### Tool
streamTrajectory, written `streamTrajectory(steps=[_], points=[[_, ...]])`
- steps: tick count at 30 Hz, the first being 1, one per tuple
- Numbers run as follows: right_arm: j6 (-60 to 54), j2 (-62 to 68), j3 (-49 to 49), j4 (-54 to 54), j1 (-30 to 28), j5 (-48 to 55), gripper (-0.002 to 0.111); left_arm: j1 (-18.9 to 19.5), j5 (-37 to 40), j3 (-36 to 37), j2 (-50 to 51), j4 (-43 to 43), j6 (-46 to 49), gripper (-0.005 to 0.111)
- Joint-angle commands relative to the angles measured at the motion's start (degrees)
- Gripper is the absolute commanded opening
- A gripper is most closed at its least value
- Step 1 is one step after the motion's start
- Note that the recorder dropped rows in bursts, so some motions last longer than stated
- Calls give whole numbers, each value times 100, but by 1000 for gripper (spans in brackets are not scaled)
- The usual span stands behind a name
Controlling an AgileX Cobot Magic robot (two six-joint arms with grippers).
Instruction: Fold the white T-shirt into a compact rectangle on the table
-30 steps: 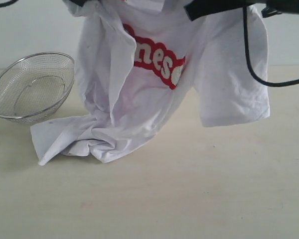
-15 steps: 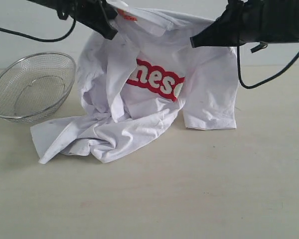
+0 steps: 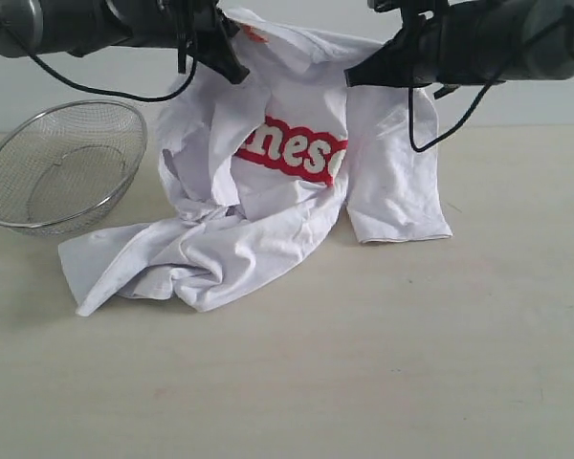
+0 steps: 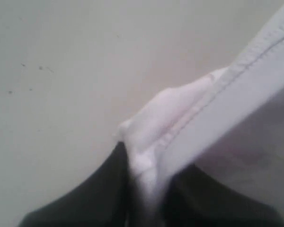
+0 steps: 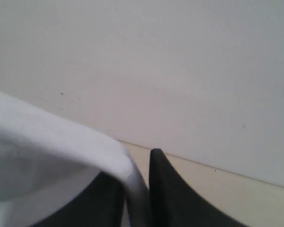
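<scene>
The white T-shirt (image 3: 297, 206) hangs by its shoulders with the red lettering (image 3: 292, 151) facing outward and an orange neck tag (image 3: 256, 34) at the top. Its lower half lies crumpled on the table (image 3: 383, 373), and one sleeve's hem touches the tabletop at the right. My left gripper (image 3: 235, 71) pinches the left shoulder; in the left wrist view a stitched fold of the shirt (image 4: 180, 118) runs between the dark fingers of the gripper (image 4: 146, 168). My right gripper (image 3: 354, 78) holds the right shoulder, where the cloth (image 5: 61, 137) passes through the gripper (image 5: 135, 177).
A wire mesh bowl (image 3: 59, 164) stands on the table at the back left, close to the shirt's trailing hem (image 3: 86, 273). Black cables (image 3: 430, 124) loop under both arms. A pale wall rises behind the table.
Both arms have come down with the shirt. More cloth now lies bunched on the table, and the right sleeve has dropped from hanging free to touching the tabletop.
</scene>
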Motion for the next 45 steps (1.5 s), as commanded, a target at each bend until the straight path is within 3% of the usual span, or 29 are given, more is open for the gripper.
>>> streamTrajectory(steps=[1,3,4,10,12,15,19,20,29,32,34,35,45], points=[[13,219,-175,-24,-59,-7,54,22,-138,-433,294,37,35,55],[123,262,-230,-24,-59,-135,74,22,-197,-566,388,37,35,79],[167,262,-230,-24,-59,-235,76,22,-215,-592,411,24,18,85],[242,241,-230,67,-73,-539,63,33,-128,-592,314,24,-9,87],[75,186,-218,67,-60,-539,56,33,42,-592,214,24,-53,81],[49,12,-44,67,-48,-264,43,33,552,-592,0,24,-223,60],[340,-306,553,67,-48,323,34,158,1808,-592,-246,24,-235,8],[450,-366,703,67,-48,426,32,212,2186,-592,-292,40,-297,5],[1813,-1031,2295,-242,-48,3316,30,899,4904,-582,-683,94,-1188,4],[2732,-1169,2560,-1362,-48,4219,19,1054,5422,-543,-933,-128,-1354,4],[3099,-1166,2628,-1807,-5,4837,4,1141,5621,-440,-1107,-454,-1383,4],[3139,-1166,2658,-1955,34,4964,0,1172,5735,-372,-1202,-599,-1384,4],[3405,-1156,2802,-2105,1508,4517,0,1218,5960,680,-1930,-763,-1650,4]])
